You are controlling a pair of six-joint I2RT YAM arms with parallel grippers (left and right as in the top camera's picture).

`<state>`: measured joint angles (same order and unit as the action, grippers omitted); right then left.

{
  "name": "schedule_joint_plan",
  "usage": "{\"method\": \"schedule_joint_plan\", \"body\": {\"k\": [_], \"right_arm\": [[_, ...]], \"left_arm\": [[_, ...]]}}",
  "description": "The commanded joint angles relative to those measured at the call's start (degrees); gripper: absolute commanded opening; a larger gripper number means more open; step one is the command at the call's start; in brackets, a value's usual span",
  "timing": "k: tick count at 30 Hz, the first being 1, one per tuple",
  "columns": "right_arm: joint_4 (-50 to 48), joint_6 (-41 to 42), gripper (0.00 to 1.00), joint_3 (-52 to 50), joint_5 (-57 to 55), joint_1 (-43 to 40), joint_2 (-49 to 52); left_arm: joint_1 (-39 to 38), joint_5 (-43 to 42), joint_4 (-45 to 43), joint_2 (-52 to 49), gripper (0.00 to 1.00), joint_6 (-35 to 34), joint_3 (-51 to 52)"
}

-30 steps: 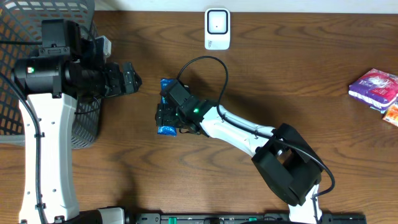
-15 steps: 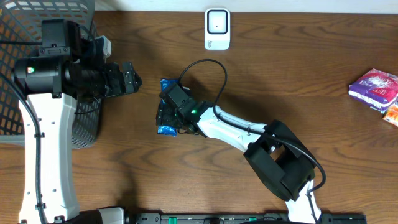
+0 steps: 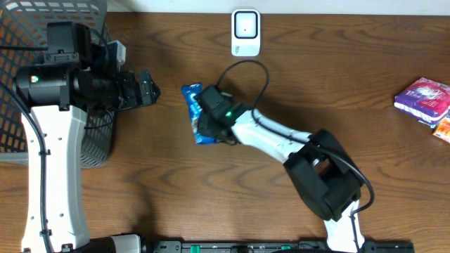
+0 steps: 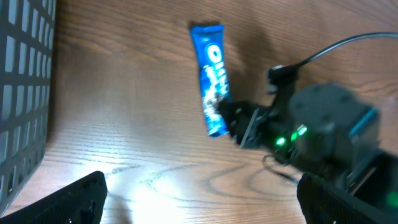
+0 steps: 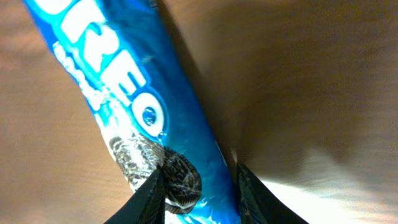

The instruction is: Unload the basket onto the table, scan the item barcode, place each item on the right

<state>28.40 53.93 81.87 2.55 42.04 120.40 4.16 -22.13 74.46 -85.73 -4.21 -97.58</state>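
The right tool (image 3: pixel 202 125) is clamped on a blue Oreo packet (image 4: pixel 211 74), near the middle of the wooden surface (image 3: pixel 337 77). In the right wrist view its two dark fingers (image 5: pixel 152 196) press against either side of the packet's lower end, over the printed biscuit picture. The fingertips show near the bottom of that view, so their ends can be seen.

From overhead, the packet lies slanted, its upper end pointing toward the far left. Its middle is covered by the tool and wrist. The printed front faces the cameras and the underside is hidden. The left wrist view is blurred around the right arm, where only green lights and a black cable are clear.

The left tool (image 3: pixel 149 88) hangs with its fingers wide apart and holds nothing, near the left edge and apart from the packet. Behind it, a dark wire basket (image 3: pixel 21 133) fills the far left corner, partly covered by the left arm.

A white scanner (image 3: pixel 245 31) stands at the middle of the far edge. At the right edge lies a purple packet (image 3: pixel 420 97), and beside it an orange item (image 3: pixel 444 131) cut off by the frame.
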Motion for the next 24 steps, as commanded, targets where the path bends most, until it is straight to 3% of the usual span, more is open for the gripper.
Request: {"method": "schedule_joint_plan", "body": {"k": [1,7,11,16,24], "right_arm": [[3.6,-2.6,0.30,-0.9,-7.6,-4.0,0.3],[7.1,-11.6,0.31,-0.9,-8.9,-7.7,-3.5],[7.8,-20.6,0.38,-0.9,-11.5,-7.9,-6.8],[6.8,-32.8,0.65,-0.9,-13.0,-7.2,-12.1],[1.2,-44.5,0.91,-1.0,-10.7,-6.3,-11.1]], "left_arm": [[-0.1,0.3,0.1,-0.2,0.98,0.7,-0.2],[-0.1,0.3,0.1,-0.2,0.98,0.7,-0.2],[-0.1,0.3,0.1,-0.2,0.98,0.7,-0.2],[-0.1,0.3,0.1,-0.2,0.98,0.7,-0.2],[-0.1,0.3,0.1,-0.2,0.98,0.7,-0.2]]}}
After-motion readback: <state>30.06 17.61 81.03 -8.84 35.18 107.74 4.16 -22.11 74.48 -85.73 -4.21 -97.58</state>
